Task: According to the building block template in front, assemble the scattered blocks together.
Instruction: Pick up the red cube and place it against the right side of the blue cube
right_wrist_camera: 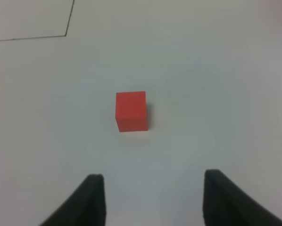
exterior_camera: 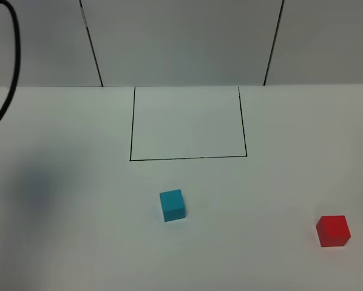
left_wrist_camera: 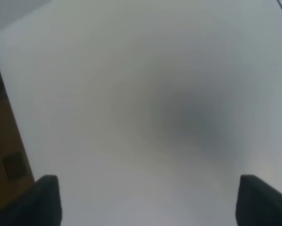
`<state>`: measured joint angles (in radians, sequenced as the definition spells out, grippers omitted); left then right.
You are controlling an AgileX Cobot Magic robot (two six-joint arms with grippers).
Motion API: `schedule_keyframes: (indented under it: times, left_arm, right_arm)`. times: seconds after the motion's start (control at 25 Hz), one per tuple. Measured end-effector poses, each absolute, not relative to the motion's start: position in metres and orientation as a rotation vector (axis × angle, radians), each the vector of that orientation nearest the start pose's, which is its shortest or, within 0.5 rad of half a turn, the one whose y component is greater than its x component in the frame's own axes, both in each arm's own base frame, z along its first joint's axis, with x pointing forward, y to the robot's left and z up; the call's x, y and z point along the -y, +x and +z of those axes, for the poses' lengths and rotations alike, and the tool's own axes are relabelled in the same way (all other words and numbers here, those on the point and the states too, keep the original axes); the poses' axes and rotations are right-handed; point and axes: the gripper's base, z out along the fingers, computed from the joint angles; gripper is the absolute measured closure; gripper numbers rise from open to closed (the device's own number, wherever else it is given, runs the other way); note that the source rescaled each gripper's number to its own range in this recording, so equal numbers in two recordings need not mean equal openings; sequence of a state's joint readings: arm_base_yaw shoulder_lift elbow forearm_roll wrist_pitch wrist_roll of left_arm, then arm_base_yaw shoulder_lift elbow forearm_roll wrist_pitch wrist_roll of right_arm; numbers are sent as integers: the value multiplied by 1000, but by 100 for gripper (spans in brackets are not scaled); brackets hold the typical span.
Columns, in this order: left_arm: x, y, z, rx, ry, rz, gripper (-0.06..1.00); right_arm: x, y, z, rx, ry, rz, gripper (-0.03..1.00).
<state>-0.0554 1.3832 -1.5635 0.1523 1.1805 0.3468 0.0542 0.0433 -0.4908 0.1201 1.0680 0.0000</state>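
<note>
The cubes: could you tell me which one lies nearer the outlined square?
The cyan-blue cube, just in front of the outlined square; the red cube sits farther off, rightward.

Cyan cube (exterior_camera: 172, 205) sits near outlined square (exterior_camera: 187, 124); red cube (exterior_camera: 333, 231) well apart, rightward.

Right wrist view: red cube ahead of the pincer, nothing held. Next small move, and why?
Probably ease the right pincer forward and down until its jaws straddle the red cube. The cube sits free ahead of the pincer, slightly off the gap's centre, and the jaws stand apart and empty. The blue cube lies well apart from it.
</note>
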Motion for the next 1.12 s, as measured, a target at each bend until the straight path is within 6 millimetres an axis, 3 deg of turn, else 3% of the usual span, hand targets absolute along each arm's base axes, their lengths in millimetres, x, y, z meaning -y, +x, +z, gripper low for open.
schedule_keyframes:
  times: [0.44, 0.72, 1.12]
  left_arm:
    - [-24, 168, 432, -2359, 223, 401, -6]
    - [-22, 96, 431, -2179, 70, 363, -6]
    - [-17, 11, 408, -2039, -46, 273, -6]
  right_arm:
    - [-10, 2, 275, -2102, -59, 178, 90]
    - [-10, 2, 275, -2102, -59, 178, 90]
    - [-10, 2, 275, -2102, -59, 178, 90]
